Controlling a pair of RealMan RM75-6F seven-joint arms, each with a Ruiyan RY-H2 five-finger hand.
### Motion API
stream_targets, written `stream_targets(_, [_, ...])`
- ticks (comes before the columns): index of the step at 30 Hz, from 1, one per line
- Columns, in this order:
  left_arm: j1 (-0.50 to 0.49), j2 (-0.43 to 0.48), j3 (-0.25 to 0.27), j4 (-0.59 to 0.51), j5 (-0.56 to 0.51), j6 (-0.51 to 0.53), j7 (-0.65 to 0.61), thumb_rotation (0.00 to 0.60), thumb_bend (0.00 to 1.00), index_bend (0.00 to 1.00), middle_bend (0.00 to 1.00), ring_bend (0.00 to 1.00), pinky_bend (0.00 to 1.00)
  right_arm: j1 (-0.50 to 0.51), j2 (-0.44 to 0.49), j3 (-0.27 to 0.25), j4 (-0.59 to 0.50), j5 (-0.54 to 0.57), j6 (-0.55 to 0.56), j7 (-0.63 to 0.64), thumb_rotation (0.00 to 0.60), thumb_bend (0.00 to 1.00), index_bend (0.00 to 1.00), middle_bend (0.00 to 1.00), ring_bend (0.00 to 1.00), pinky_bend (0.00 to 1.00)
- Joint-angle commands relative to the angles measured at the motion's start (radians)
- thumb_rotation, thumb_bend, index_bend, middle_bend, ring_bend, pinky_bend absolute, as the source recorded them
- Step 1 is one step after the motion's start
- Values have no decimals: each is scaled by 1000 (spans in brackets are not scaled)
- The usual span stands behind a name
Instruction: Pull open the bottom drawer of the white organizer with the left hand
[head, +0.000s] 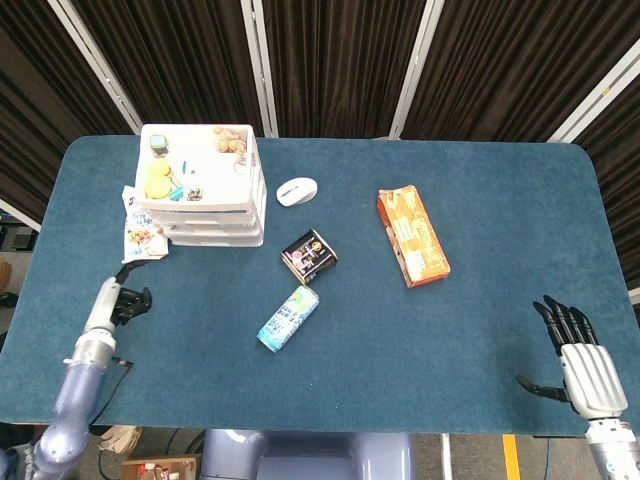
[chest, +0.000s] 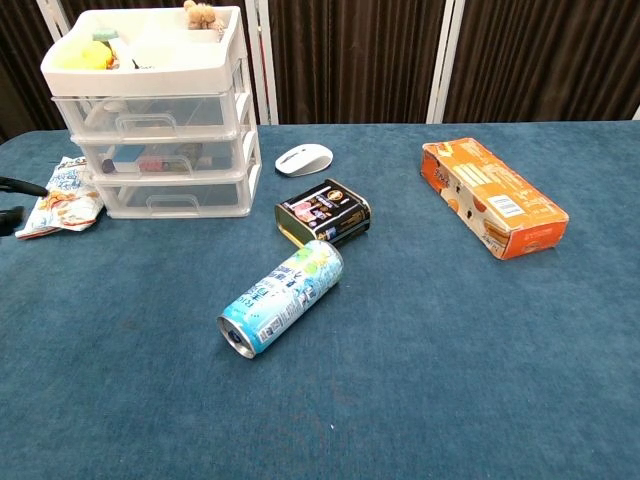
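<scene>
The white organizer (head: 203, 196) (chest: 150, 115) stands at the table's far left, an open tray of small items on top and three clear drawers below. Its bottom drawer (chest: 170, 196) is closed, the handle facing the robot. My left hand (head: 113, 299) hovers over the table's left part, below the organizer and apart from it, fingers loosely curled and holding nothing. In the chest view only its dark fingertips (chest: 20, 187) show at the left edge. My right hand (head: 582, 362) is at the near right edge, fingers spread, empty.
A snack bag (head: 140, 235) lies left of the organizer, close to my left hand. A white mouse (head: 297, 191), a dark tin (head: 309, 256), a lying drink can (head: 288, 318) and an orange box (head: 412, 236) are spread over the blue table (head: 480, 190).
</scene>
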Motion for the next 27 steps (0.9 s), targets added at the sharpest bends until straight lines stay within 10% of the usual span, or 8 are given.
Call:
stream_targets(1, [-71, -45, -45, 50, -106, -75, -14, 600, 653, 148, 986, 955, 903, 2, 2, 0, -2, 3, -5, 5, 600, 111, 0, 0, 0, 19])
stream_targets(27, [-304, -261, -113, 381, -405, -240, -79, 600, 656, 141, 987, 957, 904, 19, 23, 5, -24, 30, -45, 64, 600, 111, 0, 0, 0, 19])
